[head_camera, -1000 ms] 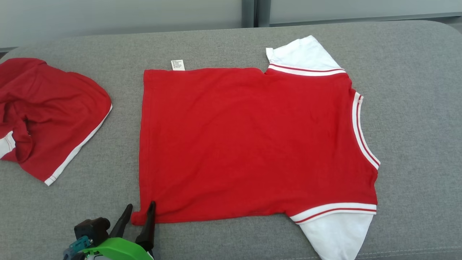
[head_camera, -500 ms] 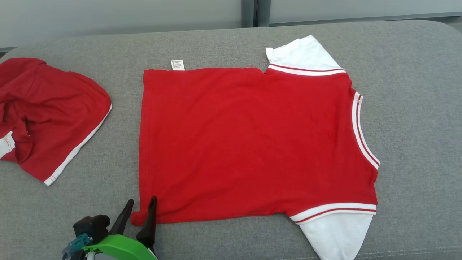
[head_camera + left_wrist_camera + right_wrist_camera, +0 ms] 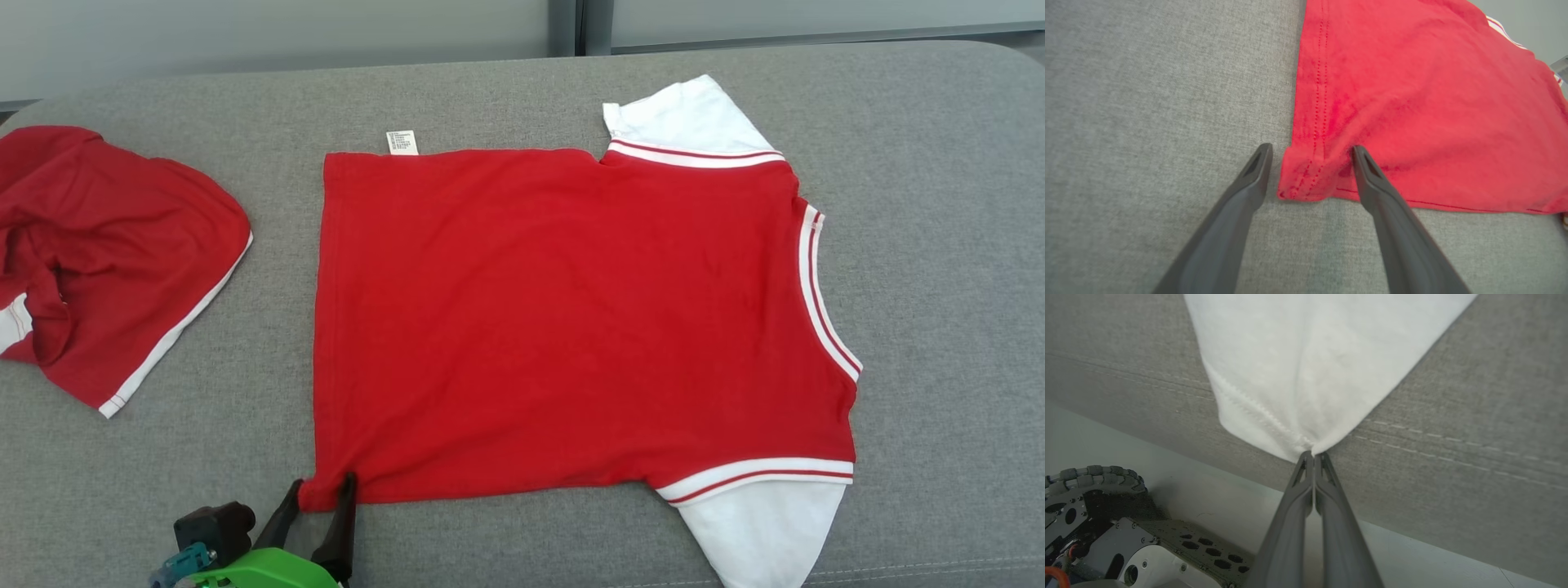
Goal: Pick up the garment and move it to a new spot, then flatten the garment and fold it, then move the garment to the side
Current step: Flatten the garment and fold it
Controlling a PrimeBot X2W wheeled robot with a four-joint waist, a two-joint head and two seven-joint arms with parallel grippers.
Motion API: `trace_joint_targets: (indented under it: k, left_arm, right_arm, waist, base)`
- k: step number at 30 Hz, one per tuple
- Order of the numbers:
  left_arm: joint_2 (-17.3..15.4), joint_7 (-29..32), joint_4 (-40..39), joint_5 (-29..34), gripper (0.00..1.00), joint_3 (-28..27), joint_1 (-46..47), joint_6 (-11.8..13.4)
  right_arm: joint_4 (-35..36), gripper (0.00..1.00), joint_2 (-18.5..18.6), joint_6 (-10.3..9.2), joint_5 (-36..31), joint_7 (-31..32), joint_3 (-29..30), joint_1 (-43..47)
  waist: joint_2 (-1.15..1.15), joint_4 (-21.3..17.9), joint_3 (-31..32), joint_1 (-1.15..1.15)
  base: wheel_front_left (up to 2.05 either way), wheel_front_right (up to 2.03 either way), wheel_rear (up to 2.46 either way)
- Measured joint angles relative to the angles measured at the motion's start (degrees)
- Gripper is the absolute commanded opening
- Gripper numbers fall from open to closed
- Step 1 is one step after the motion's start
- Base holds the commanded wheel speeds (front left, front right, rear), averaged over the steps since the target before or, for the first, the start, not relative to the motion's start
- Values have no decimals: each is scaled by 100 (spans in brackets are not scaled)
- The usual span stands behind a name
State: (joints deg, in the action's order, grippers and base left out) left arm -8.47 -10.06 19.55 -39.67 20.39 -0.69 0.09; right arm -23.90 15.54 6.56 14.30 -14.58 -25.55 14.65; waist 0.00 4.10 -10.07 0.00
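My right claw (image 3: 1313,454) has just clamped the white sleeve (image 3: 1306,367) at five o'clock of the garment (image 3: 571,310), while my left claw (image 3: 1310,150), spread apart, straddles the seven-o'clock hem corner (image 3: 1300,179), so flattening looks next.

Right gripper (image 3: 1313,455): fingers pressed together, clamped on the sleeve tip.
White sleeve (image 3: 1306,367): spread on grey cushion (image 3: 1474,457), tip near its edge.
Robot base (image 3: 1167,543): seen lower left, beside wheel (image 3: 1094,475).

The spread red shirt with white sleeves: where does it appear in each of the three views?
Head view: shirt lies flat at the centre.
Left wrist view: its red hem corner at the centre, the body filling the upper right.
Right wrist view: its white sleeve, top centre.
Shared landmark: the grey cushion underneath.
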Motion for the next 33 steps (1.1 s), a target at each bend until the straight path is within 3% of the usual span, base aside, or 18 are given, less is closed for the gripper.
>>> trace_joint_targets:
  k: [1, 2, 3, 6, 15, 16, 17, 26, 33]
  left_arm:
    - [-1, 4, -21, 0, 96, -1, -20, 11]
    - [-7, 48, -46, 0, 60, -2, -56, 19]
    - [-10, 51, -58, 0, 49, -1, -80, 34]
    - [-25, 133, -167, -70, 37, -11, -144, 98]
    - [-156, 404, -457, -149, 24, -15, -318, 202]
    - [-156, 411, -500, -149, 16, -14, -323, 203]
    - [-157, 447, -542, -152, 0, -15, -329, 221]
    - [-248, 755, -865, -258, 0, 19, -536, 237]
    - [-463, 994, -1288, -447, 0, -98, -678, 237]
  right_arm:
    - [-3, 0, 2, 0, 2, 0, 0, 0]
    - [-8, 0, 3, 0, 20, 0, 0, 0]
    - [-14, 0, 4, 0, 38, 0, 0, 0]
    - [-34, 0, 11, 15, 40, 0, -1, 0]
    - [-66, 0, 21, 16, 42, 0, -13, -4]
    - [-70, 0, 21, 16, 43, 0, -15, -5]
    - [-74, 0, 22, 16, 44, 0, -19, -7]
    - [-38, 0, 100, 46, 10, 0, -114, -55]
    - [524, 0, 180, 58, 240, 18, -138, -141]
  waist:
    - [0, -1, 2, 0]
    - [0, -3, 4, 0]
    - [0, -3, 7, 0]
    - [0, -3, 23, 0]
    - [0, 20, 63, 0]
    - [0, 24, 66, 0]
    - [0, 27, 69, 0]
    - [0, 30, 104, 0]
    - [0, -32, 81, 0]
  base:
    - [0, 0, 0]
    - [0, 0, 0]
    - [0, 0, 0]
    - [0, 0, 0]
    - [0, 0, 0]
    - [0, 0, 0]
    - [0, 0, 0]
    - [0, 0, 0]
    - [0, 0, 0]
